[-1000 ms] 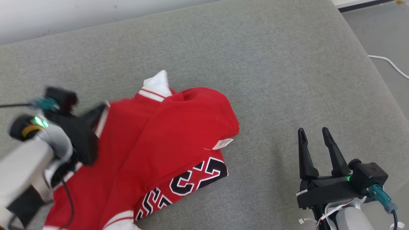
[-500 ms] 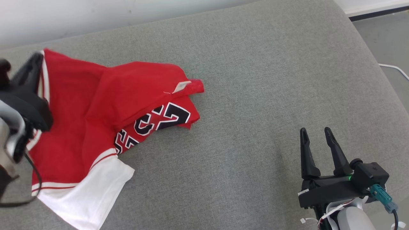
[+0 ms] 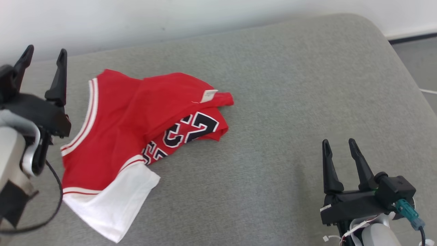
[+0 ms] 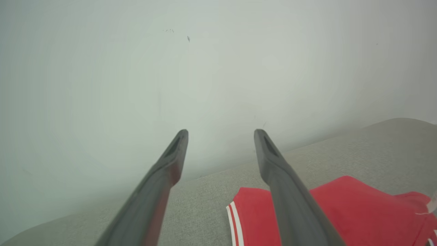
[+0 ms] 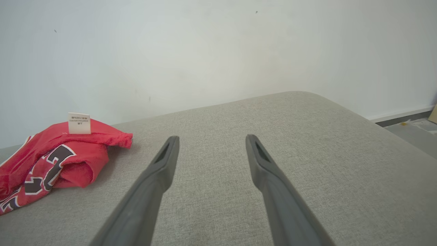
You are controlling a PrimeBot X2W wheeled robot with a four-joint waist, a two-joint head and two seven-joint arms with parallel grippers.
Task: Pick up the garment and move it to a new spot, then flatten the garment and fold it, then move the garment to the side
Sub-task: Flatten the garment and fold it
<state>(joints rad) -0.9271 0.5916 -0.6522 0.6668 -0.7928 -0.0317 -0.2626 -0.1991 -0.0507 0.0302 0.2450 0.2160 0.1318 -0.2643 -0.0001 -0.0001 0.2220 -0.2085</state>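
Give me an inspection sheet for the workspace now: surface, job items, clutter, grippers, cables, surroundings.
surface: grey fabric cushion, rounded far-right corner.
job's things: red jersey lying crumpled at left, folded over itself, white label showing; not flattened yet.
clutter: nothing seen.
grippers: left gripper jaws open, holding nothing, beside the jersey's left edge; right gripper jaws open, holding nothing, over the cushion at right.
cables: black cable looping by the left wrist; white cable on the floor at right.
surroundings: pale wall behind; grey floor at right.
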